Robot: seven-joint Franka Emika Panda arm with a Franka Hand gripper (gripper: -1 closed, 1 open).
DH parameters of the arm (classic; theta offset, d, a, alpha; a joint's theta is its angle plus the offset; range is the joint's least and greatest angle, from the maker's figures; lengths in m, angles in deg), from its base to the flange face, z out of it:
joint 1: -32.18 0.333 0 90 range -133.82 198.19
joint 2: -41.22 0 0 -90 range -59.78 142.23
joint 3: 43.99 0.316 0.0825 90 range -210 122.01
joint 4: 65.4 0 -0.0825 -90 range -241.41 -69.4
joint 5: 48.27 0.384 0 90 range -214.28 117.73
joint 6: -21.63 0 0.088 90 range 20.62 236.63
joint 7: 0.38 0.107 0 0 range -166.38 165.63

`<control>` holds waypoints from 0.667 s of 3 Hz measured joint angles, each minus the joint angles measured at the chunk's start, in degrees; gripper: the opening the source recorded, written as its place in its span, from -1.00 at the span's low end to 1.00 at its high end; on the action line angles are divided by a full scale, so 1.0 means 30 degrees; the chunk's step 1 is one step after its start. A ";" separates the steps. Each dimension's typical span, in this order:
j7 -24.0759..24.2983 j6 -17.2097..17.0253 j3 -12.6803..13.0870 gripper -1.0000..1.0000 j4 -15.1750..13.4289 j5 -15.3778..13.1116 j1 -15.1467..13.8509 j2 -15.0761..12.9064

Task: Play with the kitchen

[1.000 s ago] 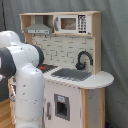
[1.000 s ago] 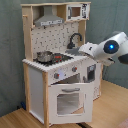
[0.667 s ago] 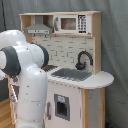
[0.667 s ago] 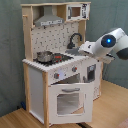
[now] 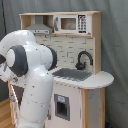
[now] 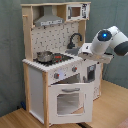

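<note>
While the arm (image 6: pixel 107 44) hangs beside the kitchen (image 6: pixel 55 70), its oven door (image 6: pixel 67 100) stands ajar. A pot (image 6: pixel 44 56) sits on the stovetop (image 6: pixel 55 58). Whether the gripper's fingers are spread, I cannot tell.

Stovetop (image 6: pixel 60 58) behind arm (image 5: pixel 30 80) in first exterior view.

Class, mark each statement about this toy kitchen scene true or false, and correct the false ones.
1. A metal pot sits on the stovetop. True.
2. The microwave is below the sink. False: it is on the top shelf, above the sink.
3. The faucet is black. True.
4. The oven door is solid red. False: it is white with a window.
5. The robot arm reaches in from the second exterior view's left. False: it comes from the second exterior view's right.
</note>
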 joint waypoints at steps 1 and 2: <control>-0.1203 0.1289 -0.0827 1.00 -0.0676 0.0647 -0.0007 -0.0924; -0.2479 0.2400 -0.1526 1.00 -0.1286 0.1035 -0.0005 -0.1893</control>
